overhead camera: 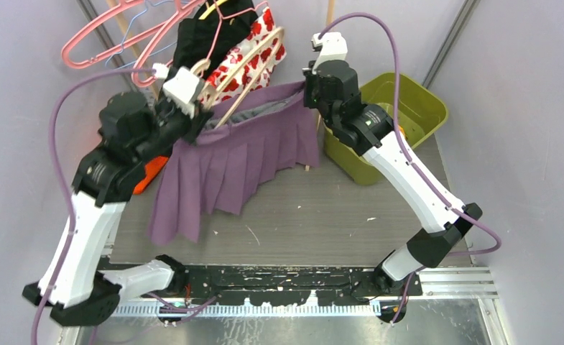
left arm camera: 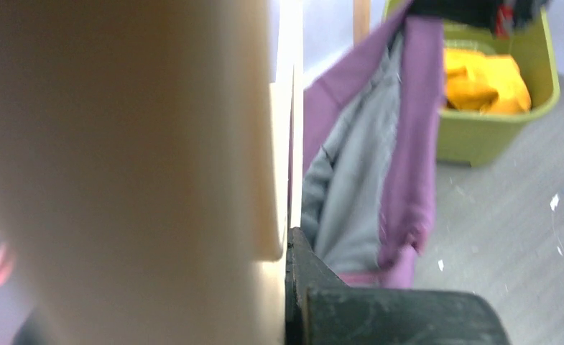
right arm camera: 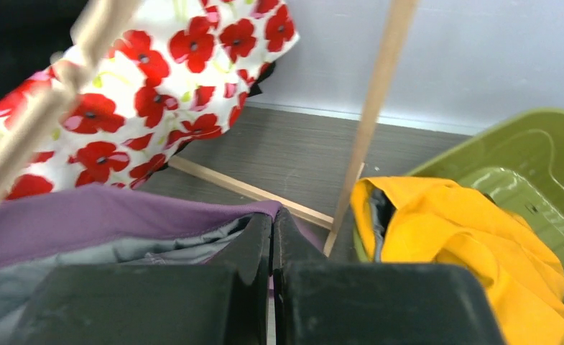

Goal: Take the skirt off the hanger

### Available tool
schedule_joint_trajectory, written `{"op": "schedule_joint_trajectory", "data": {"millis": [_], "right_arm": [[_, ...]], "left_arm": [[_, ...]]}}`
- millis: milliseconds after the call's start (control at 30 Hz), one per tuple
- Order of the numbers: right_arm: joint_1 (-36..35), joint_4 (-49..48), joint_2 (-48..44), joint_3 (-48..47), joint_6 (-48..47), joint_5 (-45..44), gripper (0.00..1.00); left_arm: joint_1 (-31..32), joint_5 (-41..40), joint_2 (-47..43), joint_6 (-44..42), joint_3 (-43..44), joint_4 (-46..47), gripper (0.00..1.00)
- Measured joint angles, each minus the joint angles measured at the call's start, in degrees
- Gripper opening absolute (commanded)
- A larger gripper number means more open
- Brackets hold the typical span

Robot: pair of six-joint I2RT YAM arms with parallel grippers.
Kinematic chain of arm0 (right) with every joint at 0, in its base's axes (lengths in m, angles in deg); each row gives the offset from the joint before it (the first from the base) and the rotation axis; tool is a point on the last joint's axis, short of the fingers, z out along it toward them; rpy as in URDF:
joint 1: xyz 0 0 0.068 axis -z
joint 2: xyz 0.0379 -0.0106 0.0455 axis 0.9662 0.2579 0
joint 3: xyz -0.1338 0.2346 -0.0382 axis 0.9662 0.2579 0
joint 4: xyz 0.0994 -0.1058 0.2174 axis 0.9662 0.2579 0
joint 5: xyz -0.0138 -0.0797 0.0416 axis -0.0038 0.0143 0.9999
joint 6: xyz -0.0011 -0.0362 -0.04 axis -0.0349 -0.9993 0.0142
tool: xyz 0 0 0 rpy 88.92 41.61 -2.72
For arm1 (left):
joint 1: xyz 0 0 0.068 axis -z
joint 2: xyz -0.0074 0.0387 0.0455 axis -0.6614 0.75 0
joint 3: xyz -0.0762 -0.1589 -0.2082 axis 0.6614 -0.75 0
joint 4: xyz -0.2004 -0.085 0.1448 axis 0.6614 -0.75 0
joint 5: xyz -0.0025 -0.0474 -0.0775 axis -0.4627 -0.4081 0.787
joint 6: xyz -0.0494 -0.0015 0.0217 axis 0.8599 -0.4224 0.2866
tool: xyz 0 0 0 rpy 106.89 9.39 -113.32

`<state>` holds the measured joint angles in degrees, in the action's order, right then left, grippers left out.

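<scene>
Right gripper [right arm camera: 272,233]: jaws pressed together on the right end of the waistband of the purple pleated fabric skirt [overhead camera: 228,169]. Left gripper [overhead camera: 203,118]: jaws nearly closed, clamping the light wooden hanger [right arm camera: 95,32] at the waistband's left end. The waistband spans the two grips with its grey lining showing, and the lower pleats appear to lie on the grey table [overhead camera: 322,212].

Step in hand: separating the waistband from the hanger. Whether the hanger grips the fabric cannot be told. Next move, as judged: hold the waistband with the right arm and draw the hanger out of it with the left, without tearing.

Container: the olive-green plastic bin [left arm camera: 494,140], near the right gripper, holds a crumpled yellow garment [right arm camera: 465,237]
</scene>
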<state>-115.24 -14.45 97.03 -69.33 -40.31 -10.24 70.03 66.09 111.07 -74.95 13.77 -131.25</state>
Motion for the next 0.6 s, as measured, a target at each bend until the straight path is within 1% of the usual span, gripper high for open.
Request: {"op": "schedule_joint_trajectory", "data": {"millis": [67, 167, 433, 600], "right_arm": [[0.9, 0.3, -1.2, 1.4, 1.4, -1.0, 0.01], [1.4, 0.6, -2.5, 3.3, 3.6, -1.3, 0.01], [-1.0, 2.1, -2.9, 4.7, 7.4, 2.1, 0.01], [-3.7, 4.0, -3.0, 4.7, 7.1, 3.5, 0.01]], "left_arm": [[-0.1, 0.6, 5.3, 0.1, 4.3, 3.5, 0.00], [-0.2, 1.5, 10.0, 0.3, 8.0, 8.2, 0.00], [-0.2, 3.2, 17.0, 3.1, 13.9, 22.9, 0.00], [-0.2, 4.0, 18.3, 4.6, 14.8, 27.8, 0.00]]}}
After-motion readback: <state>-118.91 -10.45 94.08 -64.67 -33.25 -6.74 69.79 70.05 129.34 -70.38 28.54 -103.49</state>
